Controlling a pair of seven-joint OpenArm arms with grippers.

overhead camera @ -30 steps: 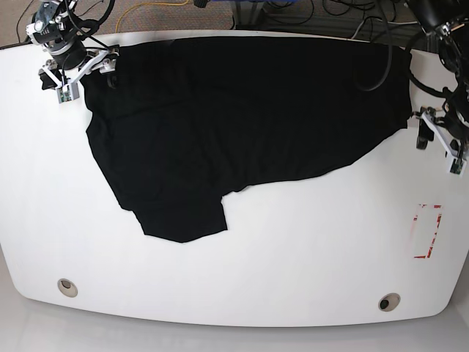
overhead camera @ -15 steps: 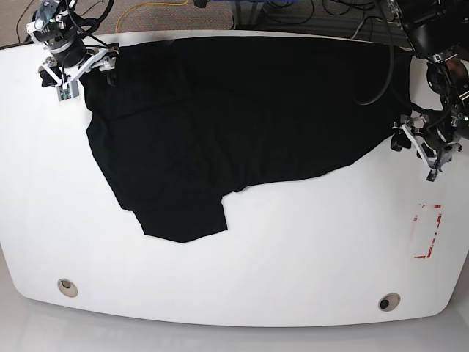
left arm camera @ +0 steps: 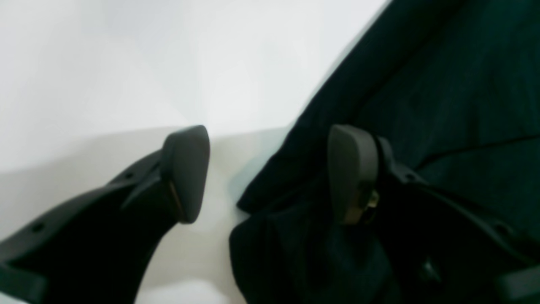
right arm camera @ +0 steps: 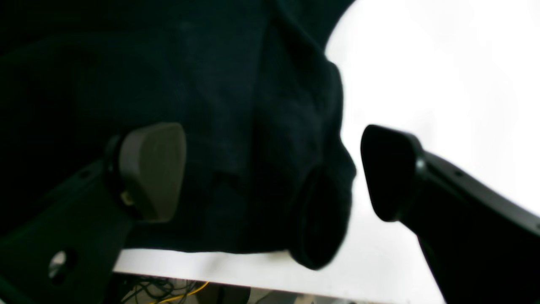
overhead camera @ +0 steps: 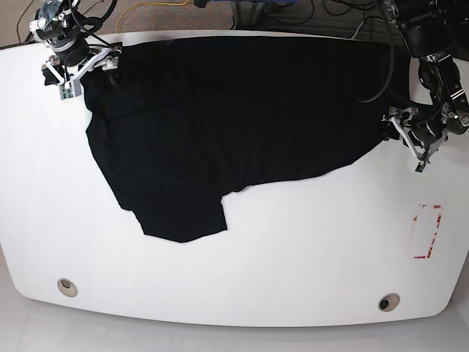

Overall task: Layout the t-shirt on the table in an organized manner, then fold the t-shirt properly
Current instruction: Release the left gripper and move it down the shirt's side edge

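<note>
While the black t-shirt (overhead camera: 234,125) lies spread long-axis across the worktop (overhead camera: 293,249) between my hands, each spread hand, left (left arm camera: 270,173) and right (right arm camera: 272,171), straddles its nearest cloth corner.

Robot lab, white table (overhead camera: 293,249), cables (overhead camera: 344,11), carpet (overhead camera: 146,15)
</note>
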